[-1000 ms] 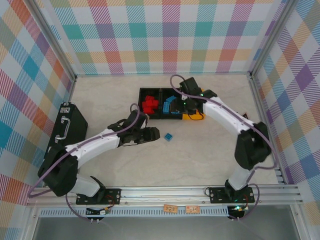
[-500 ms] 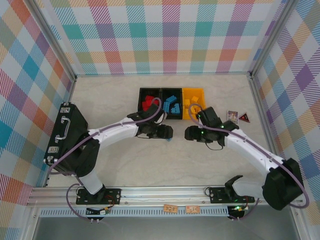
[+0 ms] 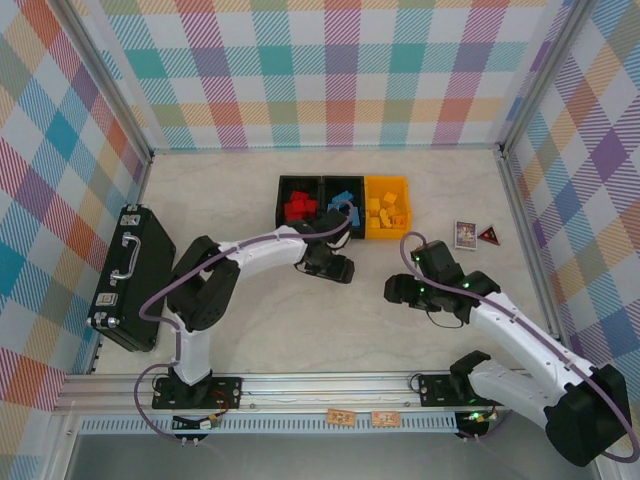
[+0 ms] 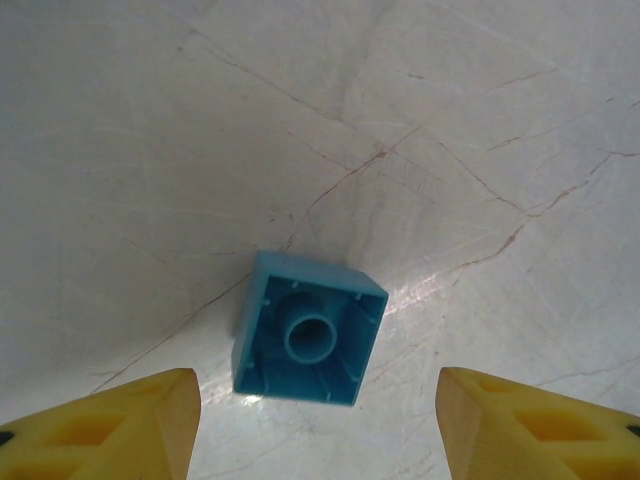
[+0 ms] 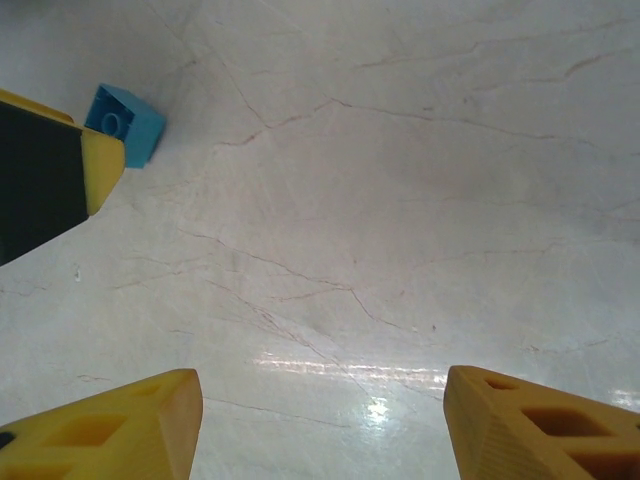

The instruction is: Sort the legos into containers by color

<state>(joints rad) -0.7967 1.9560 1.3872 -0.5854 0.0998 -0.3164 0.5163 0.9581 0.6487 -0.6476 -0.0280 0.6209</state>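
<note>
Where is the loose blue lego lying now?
The blue lego lies upside down on the table, centred beneath the open left gripper in the left wrist view.

The pale, veined table (image 3: 300, 330) carries a row of three bins (image 3: 322, 200) at far centre. A blue brick (image 4: 308, 340) lies hollow side up near them. A black case (image 3: 130, 275) lies left and two small cards (image 3: 466, 234) right.

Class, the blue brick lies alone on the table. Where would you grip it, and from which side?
Grip the blue brick by two opposite flat side walls, coming straight down from above. It lies hollow side up, slightly turned, so the left gripper should likely twist a little to meet the walls squarely.
</note>
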